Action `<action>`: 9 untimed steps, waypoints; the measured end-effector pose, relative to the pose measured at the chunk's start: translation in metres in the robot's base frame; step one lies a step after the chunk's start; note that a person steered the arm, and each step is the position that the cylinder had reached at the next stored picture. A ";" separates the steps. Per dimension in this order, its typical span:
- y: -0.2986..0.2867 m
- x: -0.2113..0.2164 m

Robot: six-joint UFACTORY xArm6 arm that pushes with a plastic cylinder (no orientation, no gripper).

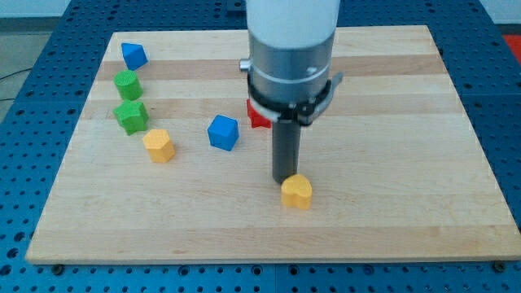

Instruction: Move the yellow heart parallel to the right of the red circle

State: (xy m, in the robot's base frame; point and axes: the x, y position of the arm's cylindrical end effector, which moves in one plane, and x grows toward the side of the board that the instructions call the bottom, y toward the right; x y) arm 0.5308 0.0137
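Near the lower centre of the frame, on the pale wooden worktop (391,98), sits the yellow heart (297,192), just below and slightly right of my tip (285,179); the two look to be touching or very nearly so, though the exact contact line cannot be made out. No fingers on this arm: only the straight dark rod, hanging upright from a broad grey and white housing that fills the upper centre of the frame. A red block (258,115) shows partly at the housing's left edge, mostly hidden, shape not readable; it lies above the heart and a little left of it, well apart. Blue cube (223,132) sits left of the rod, mid frame. Farther left, a second yellow block (159,145), hexagonal. In the upper left of the frame, a blue block (133,55) near the worktop's far edge, and below it two green blocks, the upper green block (127,85) close above the lower green block (130,115).
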 end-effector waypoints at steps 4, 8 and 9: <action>0.064 0.002; 0.128 -0.024; 0.145 -0.077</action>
State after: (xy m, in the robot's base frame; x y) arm 0.4540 0.1588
